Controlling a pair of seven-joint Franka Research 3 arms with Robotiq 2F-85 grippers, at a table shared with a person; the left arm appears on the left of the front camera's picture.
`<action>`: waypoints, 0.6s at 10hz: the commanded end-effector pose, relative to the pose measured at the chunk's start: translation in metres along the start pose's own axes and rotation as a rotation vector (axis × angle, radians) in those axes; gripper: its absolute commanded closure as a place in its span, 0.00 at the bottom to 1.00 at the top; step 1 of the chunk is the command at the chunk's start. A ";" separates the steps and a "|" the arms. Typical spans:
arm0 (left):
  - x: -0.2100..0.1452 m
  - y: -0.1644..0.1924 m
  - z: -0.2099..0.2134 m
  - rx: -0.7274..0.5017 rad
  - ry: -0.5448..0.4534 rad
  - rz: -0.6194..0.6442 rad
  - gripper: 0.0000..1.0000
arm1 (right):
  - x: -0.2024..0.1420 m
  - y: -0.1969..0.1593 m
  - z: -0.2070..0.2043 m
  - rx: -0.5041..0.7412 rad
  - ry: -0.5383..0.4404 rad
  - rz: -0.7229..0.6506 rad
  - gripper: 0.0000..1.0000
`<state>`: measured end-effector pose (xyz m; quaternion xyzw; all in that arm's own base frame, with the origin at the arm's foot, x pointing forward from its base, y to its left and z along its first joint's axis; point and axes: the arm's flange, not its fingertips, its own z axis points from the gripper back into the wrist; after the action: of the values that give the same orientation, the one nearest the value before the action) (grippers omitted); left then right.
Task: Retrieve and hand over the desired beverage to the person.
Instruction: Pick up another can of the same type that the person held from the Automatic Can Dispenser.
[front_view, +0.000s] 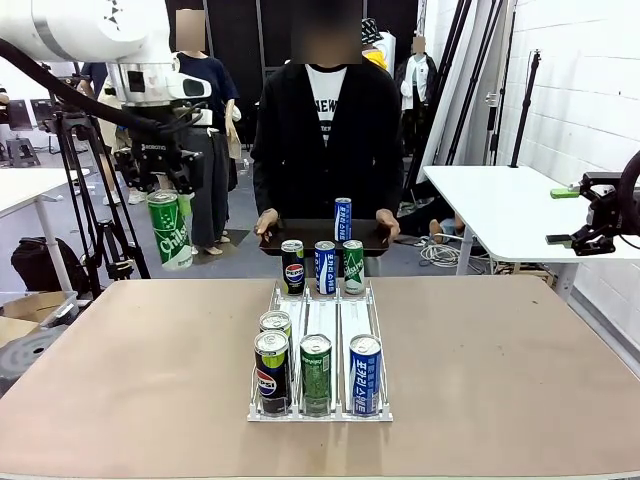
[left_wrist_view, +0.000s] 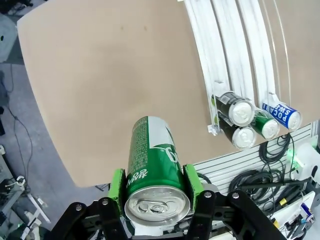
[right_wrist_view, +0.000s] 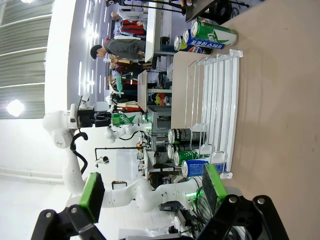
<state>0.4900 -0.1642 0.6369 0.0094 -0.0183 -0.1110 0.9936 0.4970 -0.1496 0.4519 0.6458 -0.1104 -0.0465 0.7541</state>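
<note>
The left gripper (front_view: 163, 178), high in the upper left of the front frame, is clamped by its green pads (left_wrist_view: 118, 184) on a green can (front_view: 169, 229) hanging clear of the table (front_view: 120, 380); the right gripper (right_wrist_view: 150, 192) stands wide apart with nothing between its fingers. Low at centre, a white rack (front_view: 320, 408) holds cans in three lanes. Beyond the table's far edge, the person (front_view: 325, 130) holds a dark tray (front_view: 322, 237) carrying one blue can (front_view: 343, 219).

Both arms (front_view: 90, 30) are rocking glossy white shells, black cabling trailing off them, black grippers (right_wrist_view: 150, 200) wearing bright green pads (left_wrist_view: 192, 182). The person (front_view: 325, 130) is wearing a black cardigan over a lettered white tee.
</note>
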 end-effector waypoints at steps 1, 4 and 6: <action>0.007 0.023 -0.005 -0.052 -0.020 -0.016 1.00 | -0.001 0.000 -0.001 0.007 0.007 0.011 0.00; 0.011 0.050 -0.023 -0.103 -0.027 -0.033 1.00 | -0.001 0.000 -0.001 0.007 0.007 0.011 0.00; 0.016 0.046 -0.021 -0.063 -0.001 -0.014 1.00 | -0.001 0.000 -0.001 0.007 0.007 0.011 0.00</action>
<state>0.5189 -0.1193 0.6129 -0.0310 -0.0141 -0.1189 0.9923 0.4970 -0.1497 0.4519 0.6458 -0.1104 -0.0465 0.7541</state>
